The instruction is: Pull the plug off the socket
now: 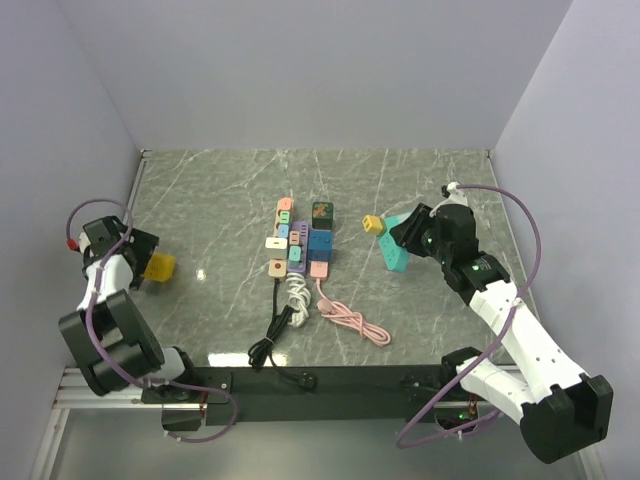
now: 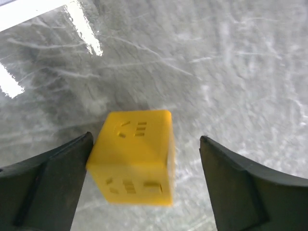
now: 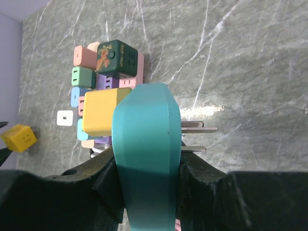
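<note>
Plug point(image 3: 147, 159), teal with all three prongs bare, is clamped in the right hand point(image 1: 405, 238) just right of the power strip point(image 1: 298, 245). Well left of that strip, the left hand point(image 2: 144, 159) stands wide around the yellow socket cube point(image 2: 137, 156), which rests on the counter point(image 1: 200, 190). Recommended: lift the left hand straight up so that neither finger drags the cube. The counter's left edge lies close beyond the cube. Open room lies toward the strip.

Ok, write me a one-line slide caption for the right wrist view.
Right gripper shut on a teal plug, its metal prongs bare, above the marble table with the power strips beyond.
</note>
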`<state>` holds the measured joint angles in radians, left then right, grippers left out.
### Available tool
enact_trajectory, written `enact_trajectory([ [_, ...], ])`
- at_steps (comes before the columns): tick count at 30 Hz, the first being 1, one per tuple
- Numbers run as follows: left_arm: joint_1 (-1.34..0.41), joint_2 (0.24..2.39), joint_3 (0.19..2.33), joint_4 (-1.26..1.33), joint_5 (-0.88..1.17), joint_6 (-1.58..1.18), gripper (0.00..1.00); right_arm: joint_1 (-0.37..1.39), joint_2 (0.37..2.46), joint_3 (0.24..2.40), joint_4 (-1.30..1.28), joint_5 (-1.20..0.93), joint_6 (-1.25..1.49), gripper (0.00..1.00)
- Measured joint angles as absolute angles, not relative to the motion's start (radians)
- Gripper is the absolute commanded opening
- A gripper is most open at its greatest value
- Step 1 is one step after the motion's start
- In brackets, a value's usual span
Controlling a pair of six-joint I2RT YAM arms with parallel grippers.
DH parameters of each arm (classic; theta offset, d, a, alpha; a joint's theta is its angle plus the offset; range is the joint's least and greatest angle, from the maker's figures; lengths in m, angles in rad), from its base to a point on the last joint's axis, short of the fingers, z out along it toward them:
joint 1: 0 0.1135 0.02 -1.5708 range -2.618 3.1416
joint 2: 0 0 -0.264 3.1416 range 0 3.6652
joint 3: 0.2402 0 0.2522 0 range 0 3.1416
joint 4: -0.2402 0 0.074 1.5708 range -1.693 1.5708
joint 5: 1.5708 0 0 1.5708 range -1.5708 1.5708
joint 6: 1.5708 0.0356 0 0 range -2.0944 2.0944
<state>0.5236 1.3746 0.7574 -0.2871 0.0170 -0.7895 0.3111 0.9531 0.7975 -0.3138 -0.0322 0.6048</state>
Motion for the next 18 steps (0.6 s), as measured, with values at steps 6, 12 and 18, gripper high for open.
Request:
enact_trajectory([
  [6, 0.523, 1.200, 0.757, -0.382, 0.014, -0.809, 0.99, 0.311, 0.962, 0.800, -0.315, -0.038, 0.604, 0.00],
  [12, 0.488, 1.040, 0.766, -0.521, -0.005, -0.834, 0.99, 0.311, 0.981, 0.828, -0.324, -0.040, 0.593, 0.00],
  [18, 0.326, 0.966, 0.775, -0.473, 0.191, -0.859, 0.99, 0.310, 0.998, 0.839, -0.325, -0.071, 0.574, 0.00],
])
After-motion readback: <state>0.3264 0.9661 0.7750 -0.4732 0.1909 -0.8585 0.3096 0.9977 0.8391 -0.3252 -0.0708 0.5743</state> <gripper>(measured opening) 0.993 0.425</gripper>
